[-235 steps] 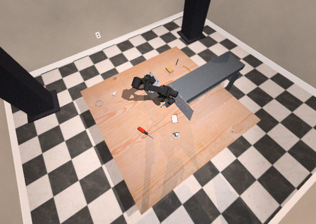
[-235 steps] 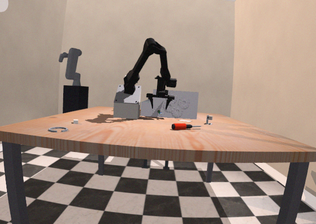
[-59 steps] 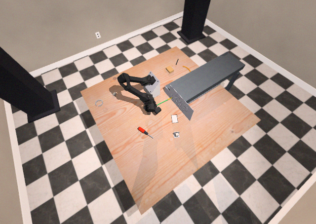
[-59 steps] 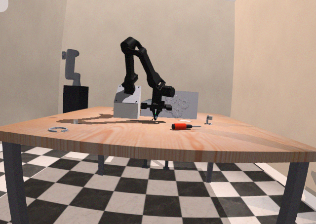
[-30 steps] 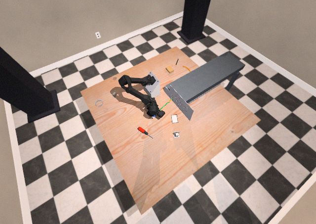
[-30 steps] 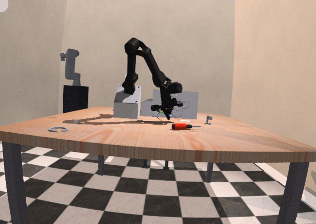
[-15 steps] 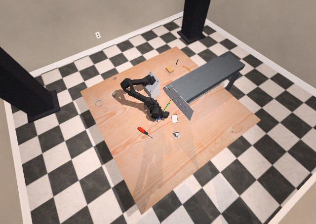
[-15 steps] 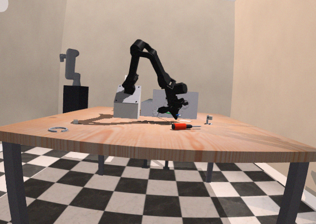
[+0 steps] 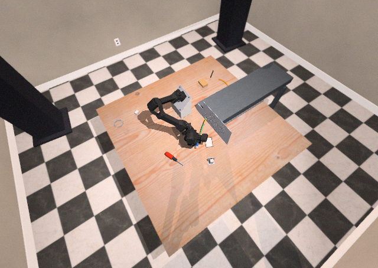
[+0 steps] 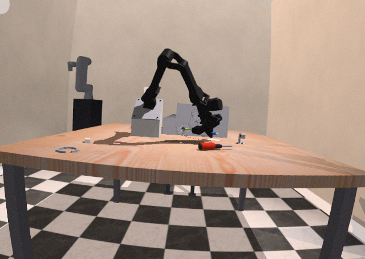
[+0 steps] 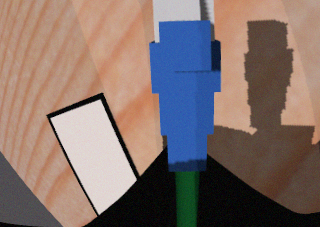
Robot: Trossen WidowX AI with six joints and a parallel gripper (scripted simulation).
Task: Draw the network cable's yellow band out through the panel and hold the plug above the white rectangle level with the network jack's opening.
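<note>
My gripper point(image 9: 197, 140) is shut on the green network cable point(image 11: 187, 217) just behind its blue plug point(image 11: 184, 90), which has a grey tip. The plug hangs above the wooden table, beside the white rectangle point(image 11: 94, 153) and not over it in the wrist view. From the side, the plug point(image 10: 214, 133) is a little above the white rectangle point(image 10: 214, 139). The cable point(image 9: 202, 127) runs in a gentle curve from my fingers to a hole in the grey panel point(image 9: 214, 124). A yellow stretch point(image 10: 186, 129) shows near the panel. The network jack point(image 9: 211, 160) stands on its bracket in front of the rectangle.
A grey cover point(image 9: 247, 88) extends behind the panel. A red screwdriver point(image 9: 172, 157) lies left of the jack. My grey base block point(image 9: 182, 104), a grey ring point(image 9: 118, 123), a small white cube point(image 9: 136, 111) and a tan block point(image 9: 202, 82) are on the table.
</note>
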